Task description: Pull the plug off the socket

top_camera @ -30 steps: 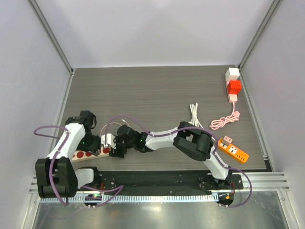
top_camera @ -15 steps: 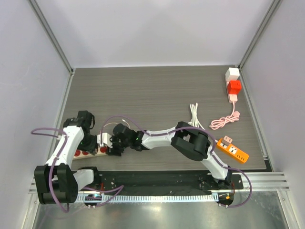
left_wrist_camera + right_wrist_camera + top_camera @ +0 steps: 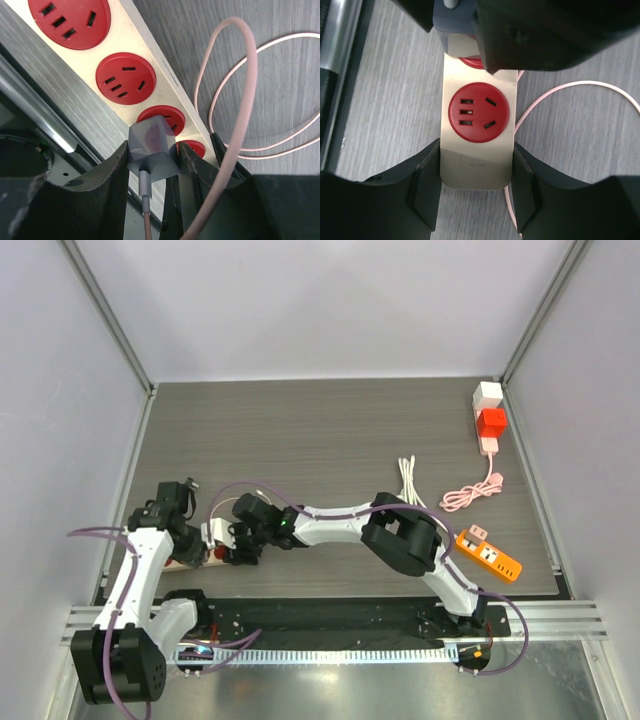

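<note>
A white power strip (image 3: pixel 131 52) with red sockets lies at the table's near left and also shows in the top view (image 3: pixel 222 554). A grey-white plug (image 3: pixel 151 145) with a pink cable (image 3: pixel 235 95) stands over the strip's third socket; its prongs are hidden. My left gripper (image 3: pixel 151 166) is shut on the plug's sides and also shows in the top view (image 3: pixel 200 538). My right gripper (image 3: pixel 476 186) is shut on the strip's end (image 3: pixel 476 167), one finger on each long side, just right of the left gripper in the top view (image 3: pixel 234 543).
An orange power strip (image 3: pixel 490 557) lies by the right arm's base. White and red adapter blocks (image 3: pixel 488 410) sit at the far right with a coiled pink cable (image 3: pixel 470 493). A white cable bundle (image 3: pixel 407 478) lies mid-table. The metal rail (image 3: pixel 330 645) runs along the near edge.
Both grippers, the strip and the plug have hardly moved. The left arm has swung towards the near left corner and now covers most of the strip.
</note>
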You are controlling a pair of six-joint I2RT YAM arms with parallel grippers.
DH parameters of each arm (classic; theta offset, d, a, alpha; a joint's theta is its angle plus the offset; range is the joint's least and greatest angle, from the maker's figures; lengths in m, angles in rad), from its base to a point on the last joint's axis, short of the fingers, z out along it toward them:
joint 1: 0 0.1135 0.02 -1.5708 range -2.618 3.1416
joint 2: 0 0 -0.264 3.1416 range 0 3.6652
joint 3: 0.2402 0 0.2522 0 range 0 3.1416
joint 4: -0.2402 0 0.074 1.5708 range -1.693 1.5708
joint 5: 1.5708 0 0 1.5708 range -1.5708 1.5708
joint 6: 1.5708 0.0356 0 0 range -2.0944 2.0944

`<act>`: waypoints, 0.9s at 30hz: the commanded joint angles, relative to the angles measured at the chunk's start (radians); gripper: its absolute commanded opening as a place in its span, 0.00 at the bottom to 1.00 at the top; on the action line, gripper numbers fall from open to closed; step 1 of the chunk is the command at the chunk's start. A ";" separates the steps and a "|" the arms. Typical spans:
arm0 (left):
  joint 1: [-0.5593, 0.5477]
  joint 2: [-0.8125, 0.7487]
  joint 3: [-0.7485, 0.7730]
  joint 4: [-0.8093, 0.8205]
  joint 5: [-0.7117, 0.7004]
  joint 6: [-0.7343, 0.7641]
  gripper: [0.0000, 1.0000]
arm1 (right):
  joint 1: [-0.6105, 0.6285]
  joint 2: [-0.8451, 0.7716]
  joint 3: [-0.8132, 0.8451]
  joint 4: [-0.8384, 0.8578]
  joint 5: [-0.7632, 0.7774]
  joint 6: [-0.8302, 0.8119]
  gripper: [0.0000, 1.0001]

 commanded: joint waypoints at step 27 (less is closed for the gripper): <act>-0.003 -0.119 0.034 0.150 0.042 0.081 0.00 | -0.121 0.034 0.071 -0.122 -0.553 0.335 0.88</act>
